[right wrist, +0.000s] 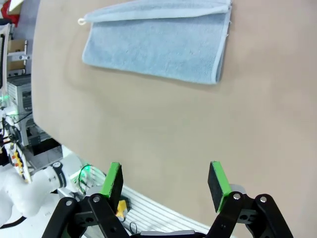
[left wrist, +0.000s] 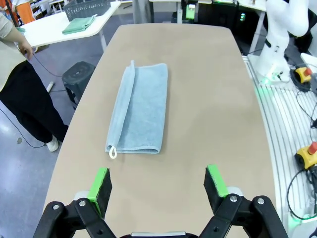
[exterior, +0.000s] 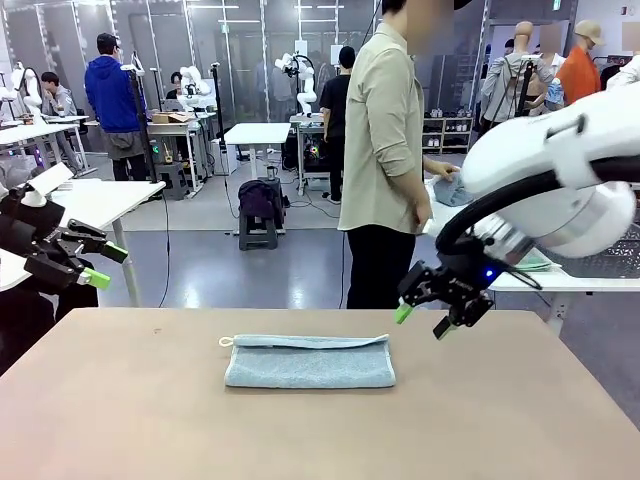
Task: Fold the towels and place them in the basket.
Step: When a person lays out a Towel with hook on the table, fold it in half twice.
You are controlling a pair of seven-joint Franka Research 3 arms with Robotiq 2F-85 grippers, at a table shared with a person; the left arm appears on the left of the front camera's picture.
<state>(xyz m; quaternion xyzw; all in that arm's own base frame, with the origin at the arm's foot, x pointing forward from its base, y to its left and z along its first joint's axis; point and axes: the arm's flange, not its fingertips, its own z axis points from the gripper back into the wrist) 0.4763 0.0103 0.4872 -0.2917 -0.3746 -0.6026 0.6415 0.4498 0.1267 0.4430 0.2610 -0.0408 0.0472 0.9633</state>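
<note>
Beige counter [exterior: 120, 420] in a busy laboratory, front view: we saw a blue-grey towel [exterior: 310, 362] lying near its middle, folded once lengthwise, its corner loop [exterior: 226, 341] at the far left corner. The left claw [exterior: 105, 265] hung beyond the counter's left edge and the right claw [exterior: 422, 320] above its far right part. Both had jaws spread with nothing between them, and both were well apart from the towel. A person [exterior: 385, 150] stood at the far side, turned toward a side table [exterior: 560, 283].

Left wrist view: we looked along the wide-open, empty left claw [left wrist: 157, 186] at the towel, loop end nearest. The upper layer stopped short of the lower layer's edge. Far off, the basket [left wrist: 88, 7] sat on the side table with a green towel [left wrist: 79, 24] just beside it.

Right wrist view: the right claw [right wrist: 166, 183], likewise wide and empty, hovered over bare counter, with the towel beyond its fingertips.

We judged that another fold was due. A claw nipping only the upper layer would peel the fold open, and uneven lifting would skew the edges. The long carry to the basket, past the person, risked a sagging bundle or a brushed sleeve.
</note>
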